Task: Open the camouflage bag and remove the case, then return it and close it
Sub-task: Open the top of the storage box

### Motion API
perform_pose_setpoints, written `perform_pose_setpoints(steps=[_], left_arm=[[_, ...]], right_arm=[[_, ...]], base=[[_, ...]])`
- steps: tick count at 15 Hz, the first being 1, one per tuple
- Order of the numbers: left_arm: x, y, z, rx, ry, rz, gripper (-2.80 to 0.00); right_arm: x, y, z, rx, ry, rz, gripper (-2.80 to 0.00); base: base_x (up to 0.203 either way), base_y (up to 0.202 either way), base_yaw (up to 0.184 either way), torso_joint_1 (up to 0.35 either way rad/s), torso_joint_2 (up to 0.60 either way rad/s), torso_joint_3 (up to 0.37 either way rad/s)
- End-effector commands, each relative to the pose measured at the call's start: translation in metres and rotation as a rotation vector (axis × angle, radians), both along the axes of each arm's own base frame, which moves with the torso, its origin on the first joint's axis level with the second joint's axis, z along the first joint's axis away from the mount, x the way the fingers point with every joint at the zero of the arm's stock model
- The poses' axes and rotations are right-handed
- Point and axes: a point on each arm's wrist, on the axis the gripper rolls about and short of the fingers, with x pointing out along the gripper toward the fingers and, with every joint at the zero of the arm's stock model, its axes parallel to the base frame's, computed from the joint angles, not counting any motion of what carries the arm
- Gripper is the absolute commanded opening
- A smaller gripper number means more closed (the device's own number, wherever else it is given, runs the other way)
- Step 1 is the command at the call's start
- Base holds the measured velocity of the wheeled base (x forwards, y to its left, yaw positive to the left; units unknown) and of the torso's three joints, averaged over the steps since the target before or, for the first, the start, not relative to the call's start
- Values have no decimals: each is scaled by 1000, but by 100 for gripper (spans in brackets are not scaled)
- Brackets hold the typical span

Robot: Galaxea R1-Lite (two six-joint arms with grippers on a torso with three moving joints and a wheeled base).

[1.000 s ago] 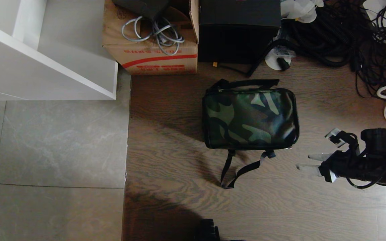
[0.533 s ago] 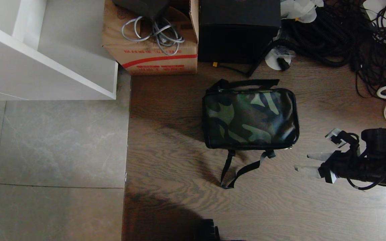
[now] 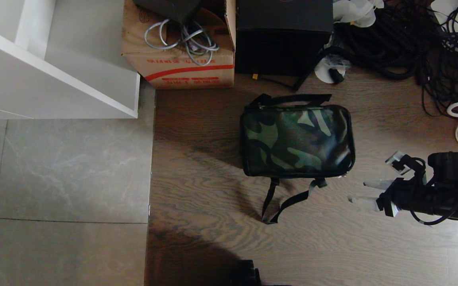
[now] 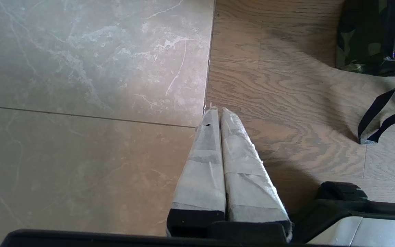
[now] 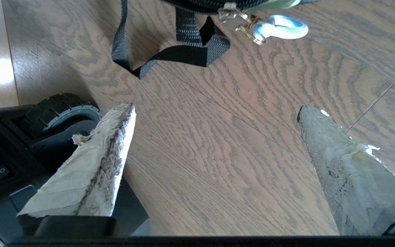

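Only the right wrist view shows the white zipper pull at the bag's edge, beyond the right gripper's wide-spread fingers. The left gripper's fingers press together. The zipped camouflage bag lies on the wooden floor, apart from both.

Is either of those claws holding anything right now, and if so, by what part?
Nothing is held. The right gripper has its fingers spread over bare floor beside the bag; the left gripper is shut on nothing.
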Motion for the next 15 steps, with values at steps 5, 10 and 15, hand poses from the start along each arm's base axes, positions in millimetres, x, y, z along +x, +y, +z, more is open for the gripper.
perform_pose_setpoints(steps=[5, 10, 15], left_arm=[[1, 0, -2, -1, 6, 1, -280], [1, 0, -2, -1, 7, 0, -280], [1, 0, -2, -1, 7, 1, -280]], right_arm=[[-1, 0, -1, 3, 3, 3, 0], [-4, 1, -1, 7, 11, 0, 0], [-6, 1, 2, 5, 2, 1, 0]], base=[[0, 0, 0, 0, 0, 0], [0, 0, 0, 0, 0, 0], [0, 0, 0, 0, 0, 0]])
